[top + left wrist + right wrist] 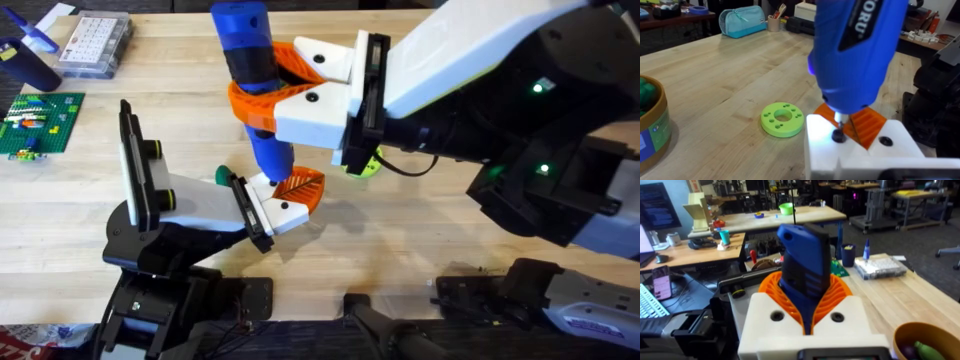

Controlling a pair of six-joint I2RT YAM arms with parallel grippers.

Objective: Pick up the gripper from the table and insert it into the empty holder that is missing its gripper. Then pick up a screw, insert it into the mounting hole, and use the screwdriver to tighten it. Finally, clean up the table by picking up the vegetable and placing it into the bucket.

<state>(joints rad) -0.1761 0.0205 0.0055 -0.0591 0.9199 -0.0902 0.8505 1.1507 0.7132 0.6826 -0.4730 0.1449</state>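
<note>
My right gripper (262,95) is shut with its ribbed orange jaws around the blue screwdriver (247,50), which stands upright. The screwdriver (855,55) has its metal tip on a black screw (838,135) in the white holder (822,150) on my left arm. The small orange ribbed gripper (302,187) sits in that holder (272,208). My left gripper (285,200) looks shut, with nothing held. The tan bucket (650,132) holds a green vegetable (927,350). In the right wrist view the screwdriver (802,265) rises between my orange jaws.
A lime-green disc with holes (782,119) lies on the table just beyond the holder. A green brick plate (40,120) and a clear parts box (95,42) lie at the far left. The right arm spans the table's right half.
</note>
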